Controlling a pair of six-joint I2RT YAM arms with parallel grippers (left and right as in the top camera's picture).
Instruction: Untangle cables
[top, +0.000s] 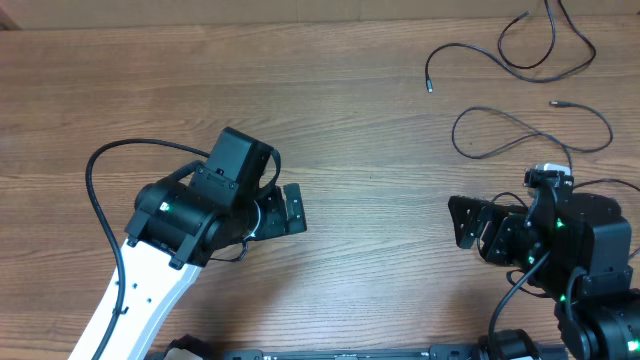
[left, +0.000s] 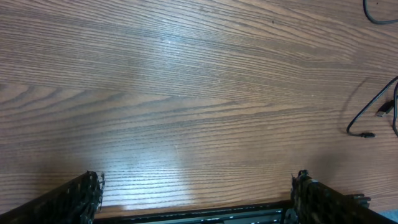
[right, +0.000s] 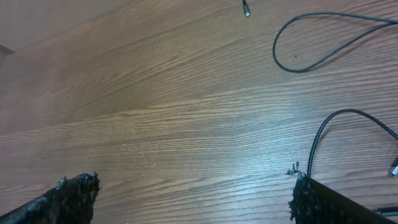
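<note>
Thin black cables lie spread over the far right of the wooden table. One cable (top: 450, 46) runs from a small plug tip (top: 430, 86) up toward the top edge. A second cable (top: 493, 110) forms a long loop just beyond my right arm. My left gripper (top: 297, 210) is open over bare wood at left centre, far from them. My right gripper (top: 458, 222) is open too, nothing between its fingers. In the right wrist view a cable loop (right: 275, 53) lies ahead, and another cable (right: 342, 111) arcs down beside the right fingertip (right: 303, 190). The left wrist view catches a cable (left: 357, 117) at its right edge.
The thick black cord (top: 95, 165) of my left arm loops out to the left of it. Both gripper (left: 196, 186) (right: 193, 186) views show wood grain between the fingers. The right arm's base fills the lower right corner.
</note>
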